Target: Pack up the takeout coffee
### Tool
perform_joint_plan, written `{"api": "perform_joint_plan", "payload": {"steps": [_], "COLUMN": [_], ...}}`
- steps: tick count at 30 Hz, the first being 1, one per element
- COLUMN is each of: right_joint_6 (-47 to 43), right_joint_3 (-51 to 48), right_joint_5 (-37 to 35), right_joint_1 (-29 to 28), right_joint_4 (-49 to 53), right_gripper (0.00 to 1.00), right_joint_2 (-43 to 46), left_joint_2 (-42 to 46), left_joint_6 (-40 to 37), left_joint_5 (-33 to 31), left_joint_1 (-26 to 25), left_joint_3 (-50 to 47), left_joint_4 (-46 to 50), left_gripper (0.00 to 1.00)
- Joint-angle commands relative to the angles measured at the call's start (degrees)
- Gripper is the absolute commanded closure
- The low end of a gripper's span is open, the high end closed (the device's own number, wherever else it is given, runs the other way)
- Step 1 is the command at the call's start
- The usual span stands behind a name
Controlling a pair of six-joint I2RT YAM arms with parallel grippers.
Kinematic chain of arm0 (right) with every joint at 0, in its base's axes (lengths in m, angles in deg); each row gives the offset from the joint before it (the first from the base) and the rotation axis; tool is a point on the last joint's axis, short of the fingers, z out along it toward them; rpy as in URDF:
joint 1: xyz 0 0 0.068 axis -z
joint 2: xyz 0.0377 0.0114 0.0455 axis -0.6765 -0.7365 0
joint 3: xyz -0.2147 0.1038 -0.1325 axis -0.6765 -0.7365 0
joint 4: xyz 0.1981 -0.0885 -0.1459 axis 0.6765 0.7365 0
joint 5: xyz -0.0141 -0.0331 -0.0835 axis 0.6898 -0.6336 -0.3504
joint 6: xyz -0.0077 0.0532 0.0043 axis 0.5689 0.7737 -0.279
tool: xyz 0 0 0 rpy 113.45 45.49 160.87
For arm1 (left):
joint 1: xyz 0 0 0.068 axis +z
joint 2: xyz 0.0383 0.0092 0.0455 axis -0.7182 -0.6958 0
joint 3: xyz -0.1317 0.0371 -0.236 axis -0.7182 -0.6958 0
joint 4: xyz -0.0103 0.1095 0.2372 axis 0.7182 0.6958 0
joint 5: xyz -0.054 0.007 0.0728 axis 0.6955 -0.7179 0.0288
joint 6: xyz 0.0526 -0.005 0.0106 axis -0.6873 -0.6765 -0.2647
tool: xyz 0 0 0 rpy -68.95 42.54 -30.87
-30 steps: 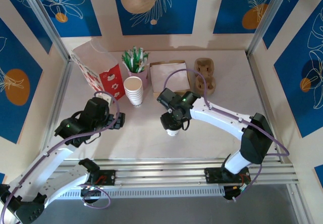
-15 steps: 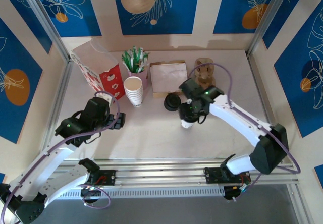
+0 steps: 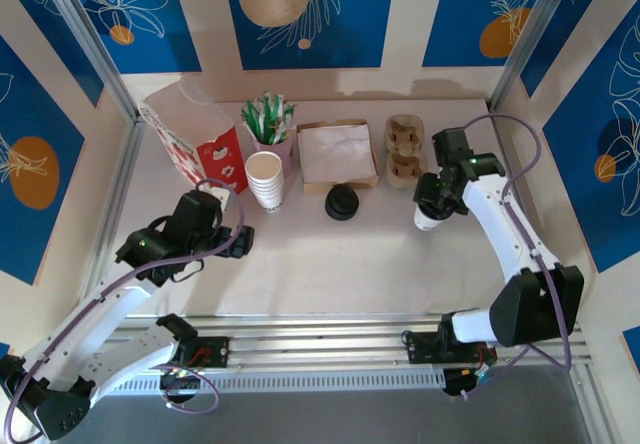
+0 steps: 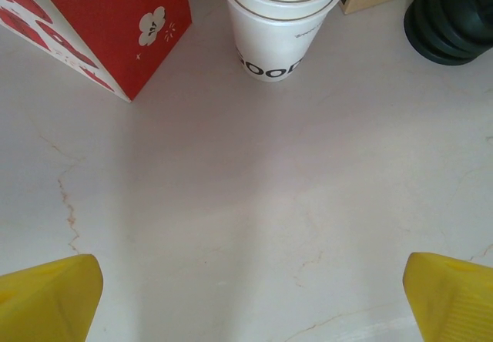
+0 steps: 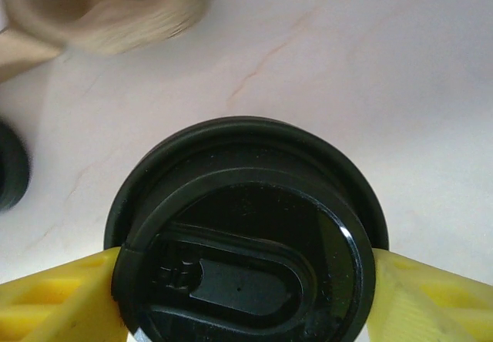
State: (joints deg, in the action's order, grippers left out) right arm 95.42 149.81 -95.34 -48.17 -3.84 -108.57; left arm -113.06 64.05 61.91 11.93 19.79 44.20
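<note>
Right hand (image 5: 246, 300) has the lidded takeout coffee (image 3: 427, 221) pinched, right-middle of the top view, beside the brown carrier (image 3: 405, 151). Next I'd guess lining it up over a pocket. Left hand (image 4: 246, 303) is wide open, empty.

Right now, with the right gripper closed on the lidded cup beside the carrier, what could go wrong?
1. The right gripper clamps the takeout coffee up by its black lid; a squeeze there might pop the lid or let the cup slip.
2. The cup carrier sits close by, so a low swing could knock it.
3. The paper bag stands far left; a carry there would pass the lid stack and cup stack.
</note>
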Motion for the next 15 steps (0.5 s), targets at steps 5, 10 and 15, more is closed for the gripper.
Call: {"api": "perform_joint_plan", "payload": {"steps": [5,10,15], "right_joint_6": [3.0,2.7,2.7], "right_joint_3": [6.3,9.8,11.3], "right_joint_5": [1.2,-3.9,-1.9], "right_joint_1": [10.2,10.5,12.6], "right_joint_4": [-0.8,-0.3,-0.1], "right_gripper": [0.29,0.27,0.25], "right_joint_2": [-6.6,-12.0,-15.6], "left_joint_2": [0.0,0.4,0.7], "left_joint_6": [-1.2,-1.4,-1.3], "left_joint_5": [2.0,2.1,1.8], "left_joint_1": [0.3,0.3,0.3], "left_joint_3": [-0.3,-0.4,-0.4], "left_joint_4": [-0.8,-0.7,-0.5], "left_gripper": [0.00,0.00,0.00]}}
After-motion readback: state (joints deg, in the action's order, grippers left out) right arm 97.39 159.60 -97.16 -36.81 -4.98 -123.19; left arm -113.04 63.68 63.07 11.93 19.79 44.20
